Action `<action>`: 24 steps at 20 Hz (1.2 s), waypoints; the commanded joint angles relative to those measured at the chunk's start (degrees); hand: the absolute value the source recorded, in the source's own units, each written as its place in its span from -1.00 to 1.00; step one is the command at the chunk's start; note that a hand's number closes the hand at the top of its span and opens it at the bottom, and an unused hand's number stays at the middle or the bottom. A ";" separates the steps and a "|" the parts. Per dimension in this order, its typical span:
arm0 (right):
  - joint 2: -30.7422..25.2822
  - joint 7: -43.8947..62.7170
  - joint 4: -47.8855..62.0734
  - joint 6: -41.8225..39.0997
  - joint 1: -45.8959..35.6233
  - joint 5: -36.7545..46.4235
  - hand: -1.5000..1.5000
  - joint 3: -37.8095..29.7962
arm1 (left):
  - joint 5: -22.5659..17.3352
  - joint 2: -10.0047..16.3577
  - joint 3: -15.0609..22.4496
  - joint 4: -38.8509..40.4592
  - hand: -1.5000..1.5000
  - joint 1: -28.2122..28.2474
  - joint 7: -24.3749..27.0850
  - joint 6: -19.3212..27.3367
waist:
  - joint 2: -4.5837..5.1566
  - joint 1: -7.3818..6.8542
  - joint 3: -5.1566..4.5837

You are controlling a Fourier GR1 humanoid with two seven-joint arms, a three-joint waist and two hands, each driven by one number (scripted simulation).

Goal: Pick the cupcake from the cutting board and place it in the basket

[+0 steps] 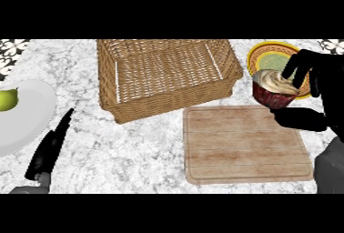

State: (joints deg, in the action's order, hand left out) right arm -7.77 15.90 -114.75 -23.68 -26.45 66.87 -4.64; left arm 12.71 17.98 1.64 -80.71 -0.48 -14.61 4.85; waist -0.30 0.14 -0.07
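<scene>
Overhead, a marble counter (pixel 134 150) is spreading under everything. At three o'clock the right hand (pixel 326 91) is curling round the cupcake (pixel 272 88), holding it over the far corner of the cutting board (pixel 245 145). The basket (pixel 174 98) is sitting at twelve, a yellow plate (pixel 269 54) at two, the left hand at eight.

Countertop (pixel 134 150): a smooth, polished stone finish is noted, white with grey veining, as of marble.

Basket (pixel 168 102): tan woven wicker is recorded, and the weave is seen to be rough and ribbed.

Cutting board (pixel 245 145): pale wood with a matt finish, on which grain and plank lines are seen.

White plate (pixel 27 123): a plain, smooth surface is noted, as of glazed ceramic.

Yellow plate (pixel 269 57): a glazed look is noted, banded in orange.

Cupcake (pixel 274 86): a pleated dark red paper case is recorded under soft, swirled cream frosting.

Right hand (pixel 319 86): black and matt, judged to be plastic.
</scene>
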 commanded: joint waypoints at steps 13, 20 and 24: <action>7.48 21.84 6.57 -16.00 -30.00 -14.26 1.00 -2.70 | -0.29 0.40 -2.91 3.82 0.00 -1.31 3.76 -3.09 | 0.25 -0.51 0.03; 7.75 25.33 18.14 -8.40 -35.06 -19.29 1.00 -0.30 | 1.39 -1.68 -1.52 2.11 0.00 -1.35 2.35 -2.51 | 0.31 -0.77 0.04; 7.76 24.25 25.69 -4.08 -36.48 -18.77 1.00 2.63 | 2.89 -3.48 -0.51 2.43 0.00 0.05 3.17 -0.99 | 0.38 -0.93 0.04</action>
State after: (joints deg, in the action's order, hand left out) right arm -0.16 40.76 -95.27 -32.48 -62.34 48.11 -4.62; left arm 14.64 16.01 0.11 -78.43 -1.75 -11.70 3.35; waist -0.06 -0.65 0.05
